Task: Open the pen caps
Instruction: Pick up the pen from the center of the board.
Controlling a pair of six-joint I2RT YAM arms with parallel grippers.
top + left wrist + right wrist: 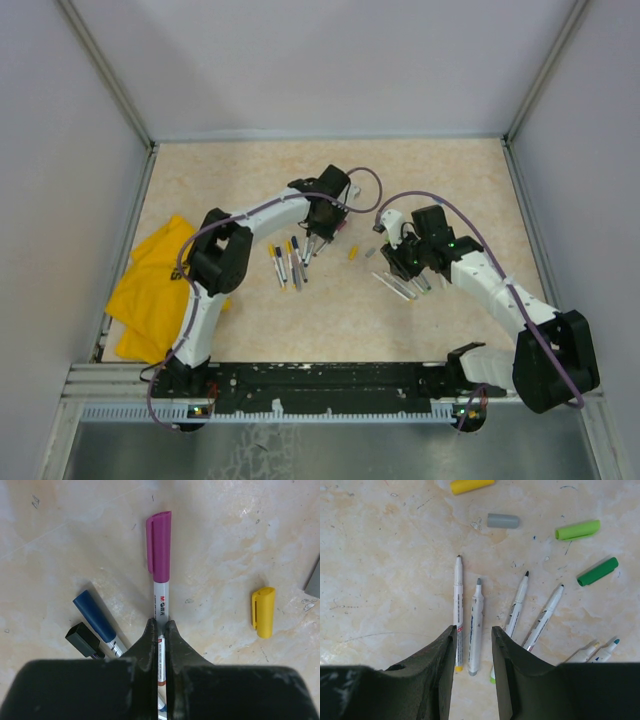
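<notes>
Now your left gripper (160, 626) is clamped tight on the pen (160, 605) by its barrel, so the purple cap (159, 547) sticks out free for pulling, while your right gripper (472, 642) hangs half open and empty over the uncapped pens (476, 615).

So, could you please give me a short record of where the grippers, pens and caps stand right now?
left gripper: shut on the purple pen, its cap on
right gripper: open, over the uncapped pens, holding nothing
capped, beside left gripper: blue pen, black pen
loose caps: yellow cap, grey cap, light green cap, dark green cap
cloth: yellow, left of the pens
</notes>
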